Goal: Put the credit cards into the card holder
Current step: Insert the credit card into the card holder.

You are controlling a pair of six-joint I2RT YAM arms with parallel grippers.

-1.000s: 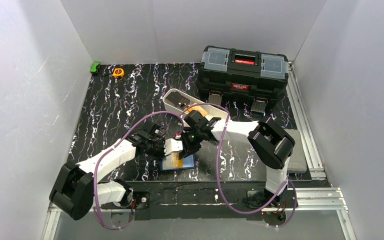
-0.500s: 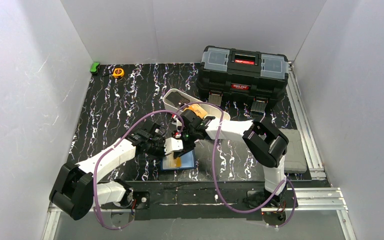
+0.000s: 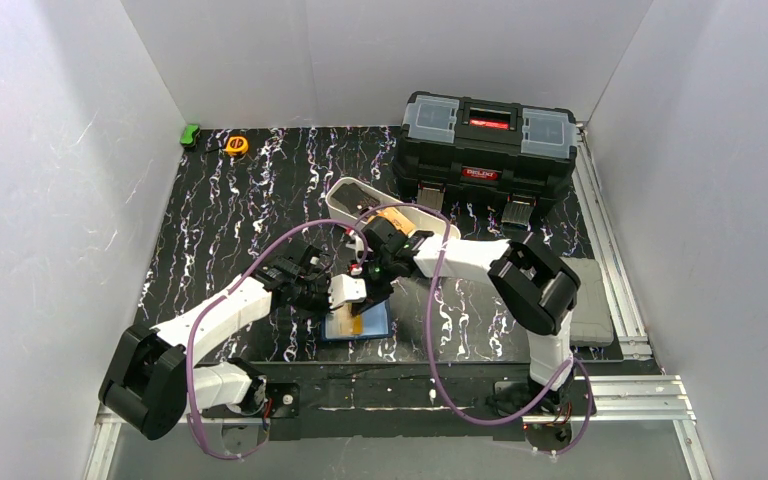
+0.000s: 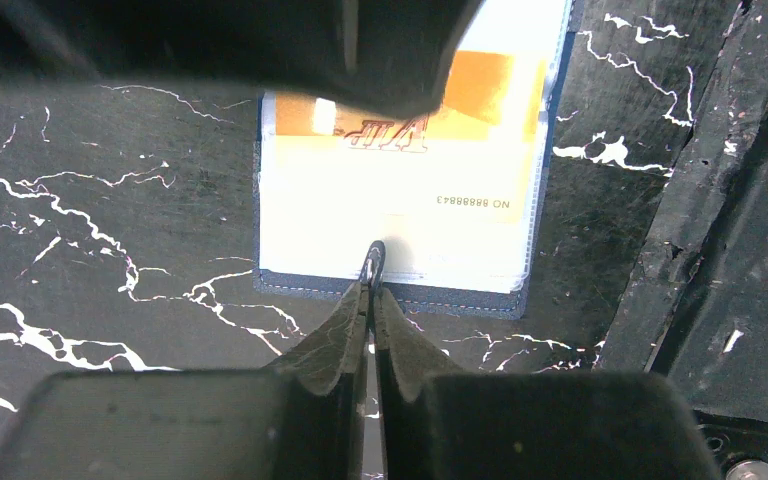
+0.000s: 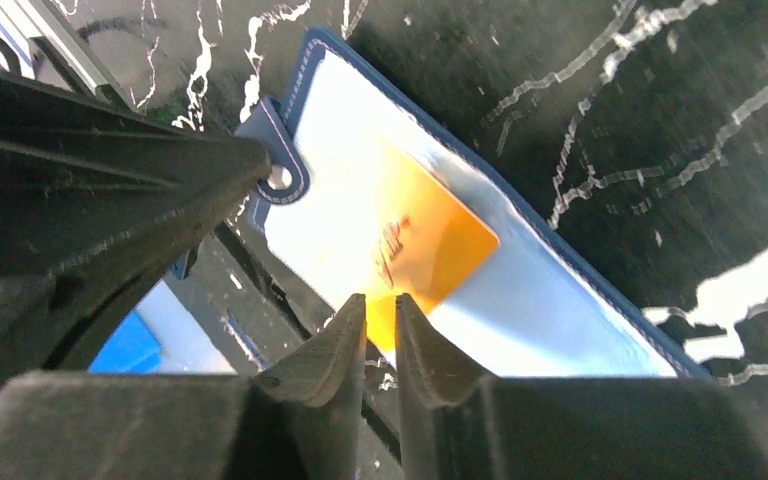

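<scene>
The navy card holder (image 3: 376, 326) lies open near the table's front edge, its light blue inside up. An orange-yellow credit card (image 5: 430, 238) lies flat, partly inside its pocket (image 4: 480, 88). My left gripper (image 4: 371, 285) is shut on the holder's snap tab (image 5: 278, 170) at the left edge of the holder (image 4: 440, 297). My right gripper (image 5: 380, 305) has its jaws almost together, tips at the card's outer corner, not pinching it. It hangs over the holder (image 5: 580, 300) in the left wrist view (image 4: 390, 50). Both grippers meet above it in the top view (image 3: 360, 292).
A long white tray (image 3: 345, 200) behind the grippers holds another orange card (image 3: 396, 217) and dark items. A big black toolbox (image 3: 487, 145) stands at the back right. A yellow tape measure (image 3: 236, 145) and a green object (image 3: 190, 134) lie at the back left.
My right arm has shifted slightly left, toward the holder. My left gripper has stayed on the tab. The holder has not moved.
</scene>
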